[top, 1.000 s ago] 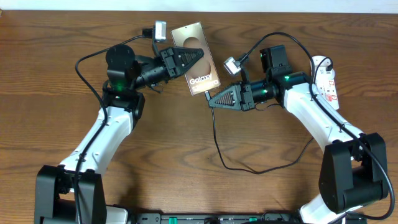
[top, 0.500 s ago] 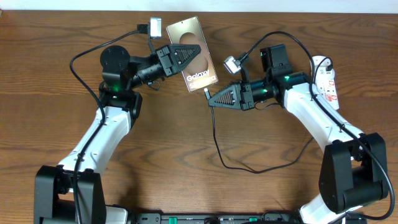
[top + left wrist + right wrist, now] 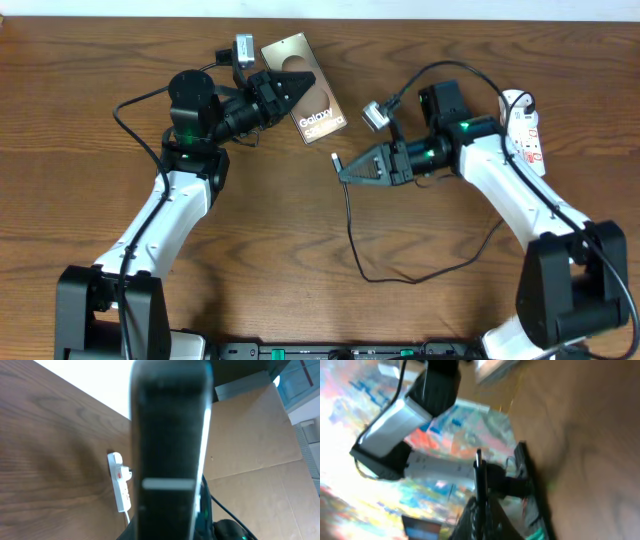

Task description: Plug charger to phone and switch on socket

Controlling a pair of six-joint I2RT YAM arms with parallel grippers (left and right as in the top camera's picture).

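Note:
My left gripper (image 3: pixel 290 88) is shut on the phone (image 3: pixel 310 90), a grey-brown slab with white "Galaxy" lettering, held tilted above the table's far middle. In the left wrist view the phone (image 3: pixel 170 445) fills the centre as a dark edge-on slab. My right gripper (image 3: pixel 345 170) is shut on the charger, a thin black cable (image 3: pixel 352 235) whose small plug tip (image 3: pixel 335 158) points up-left, a short gap below the phone's lower end. The plug tip (image 3: pixel 478 467) stands upright in the right wrist view. The white socket (image 3: pixel 524 122) lies at the far right; it also shows in the left wrist view (image 3: pixel 120 482).
The cable loops over the table near the front middle (image 3: pixel 400 278). Cardboard panels (image 3: pixel 260 445) stand beyond the table in the left wrist view.
The left gripper has carried the phone slightly to the left, tilting it. The right gripper with the plug tip has moved slightly toward the front, so the gap between plug and phone has widened.

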